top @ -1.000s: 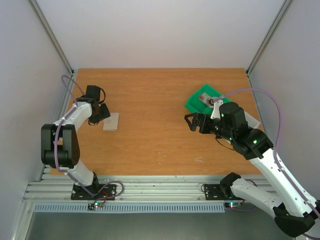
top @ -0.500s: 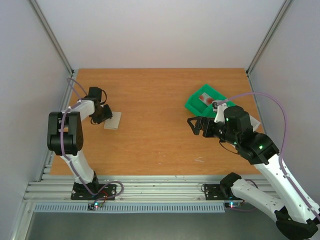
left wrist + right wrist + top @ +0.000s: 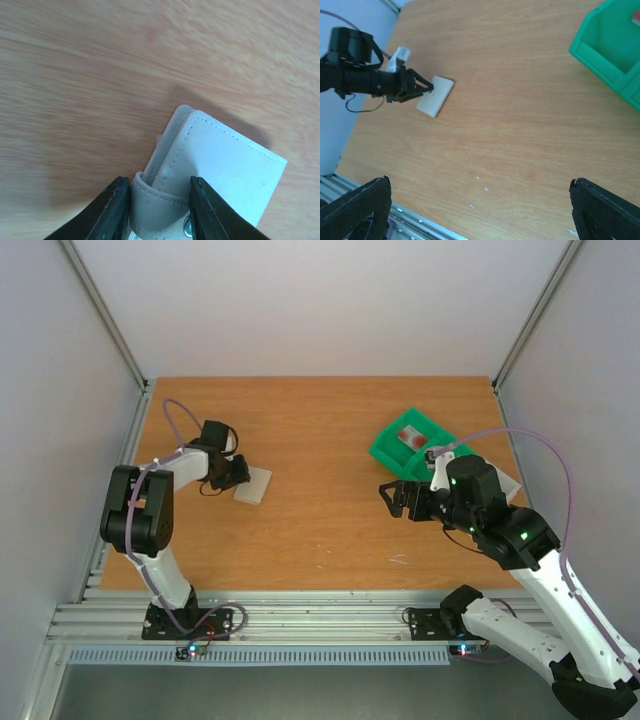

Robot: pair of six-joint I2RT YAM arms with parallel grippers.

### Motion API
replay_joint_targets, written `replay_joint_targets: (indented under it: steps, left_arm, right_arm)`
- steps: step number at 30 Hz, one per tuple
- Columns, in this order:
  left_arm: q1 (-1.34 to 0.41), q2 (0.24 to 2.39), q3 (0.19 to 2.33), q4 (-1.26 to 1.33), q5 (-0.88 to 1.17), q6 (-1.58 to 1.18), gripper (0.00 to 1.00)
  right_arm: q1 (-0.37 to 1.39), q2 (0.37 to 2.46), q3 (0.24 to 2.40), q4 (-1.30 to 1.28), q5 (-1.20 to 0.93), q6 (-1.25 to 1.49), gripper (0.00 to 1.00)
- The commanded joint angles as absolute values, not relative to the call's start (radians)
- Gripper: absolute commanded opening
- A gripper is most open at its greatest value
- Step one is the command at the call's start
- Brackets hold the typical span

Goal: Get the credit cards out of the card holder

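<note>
Since a second ago the left gripper has swung to the right across the table, and the card holder has shifted rightward with it; the right arm has barely changed.

At the far right stands the green tray, partly covered by the right arm. One pinkish-red card lies in its far compartment. The card holder lies flat on the left half of the table, folded shut, so its contents are hidden.

Only the top view shows the red card whole; the right wrist view catches a sliver of it at the frame edge, beside a bare green compartment. Only the left wrist view shows the holder's stitched edge, its tab and a metal snap on the tab. There the left jaws stand narrow, one finger against each side of the tab, pinching it. The right gripper hangs above mid-table, jaws spread wide, holding nothing.

From above, the holder's long axis runs roughly far to near, its far end leaning right, its tab side facing left.
</note>
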State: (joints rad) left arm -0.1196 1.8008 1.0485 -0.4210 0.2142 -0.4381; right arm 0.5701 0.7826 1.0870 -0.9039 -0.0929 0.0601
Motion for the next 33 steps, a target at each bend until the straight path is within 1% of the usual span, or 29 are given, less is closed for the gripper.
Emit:
replay_joint_targets:
  steps: [1,8,13,15,17,19,21,23,26,29,33]
  left_arm:
    - [-0.174,1.811,0.984,-0.436,0.278,-0.456,0.33]
    - [-0.218,1.755,0.893,-0.378,0.383,-0.529,0.33]
    - [-0.260,1.712,0.792,-0.209,0.538,-0.622,0.35]
    - [-0.272,1.720,0.762,-0.142,0.590,-0.671,0.35]
    - [-0.294,1.718,0.746,-0.119,0.599,-0.707,0.34]
    - [-0.330,1.699,0.737,-0.115,0.603,-0.721,0.34]
    - [-0.353,1.665,0.716,-0.097,0.624,-0.746,0.34]
    - [-0.363,1.623,0.681,-0.066,0.629,-0.779,0.34]
    - [-0.364,1.580,0.660,-0.084,0.612,-0.801,0.35]
    - [-0.364,1.568,0.656,-0.100,0.608,-0.789,0.37]
    - [-0.365,1.569,0.650,-0.093,0.603,-0.783,0.37]
  right_arm:
    - [0.566,0.804,1.120,-0.961,-0.063,0.027,0.98]
    - [0.566,0.842,1.119,-0.976,-0.100,0.060,0.96]
    - [0.565,0.849,1.057,-0.910,-0.146,0.091,0.94]
    - [0.565,0.867,1.029,-0.872,-0.168,0.108,0.91]
    - [0.565,0.897,1.002,-0.829,-0.198,0.125,0.86]
    - [0.566,0.944,0.975,-0.761,-0.238,0.147,0.77]
    - [0.565,0.980,0.923,-0.670,-0.277,0.155,0.70]
    - [0.566,1.017,0.883,-0.594,-0.286,0.174,0.60]
    - [0.566,1.088,0.842,-0.494,-0.294,0.207,0.47]
    - [0.565,1.181,0.807,-0.376,-0.343,0.246,0.40]
    - [0.566,1.332,0.783,-0.237,-0.405,0.262,0.35]
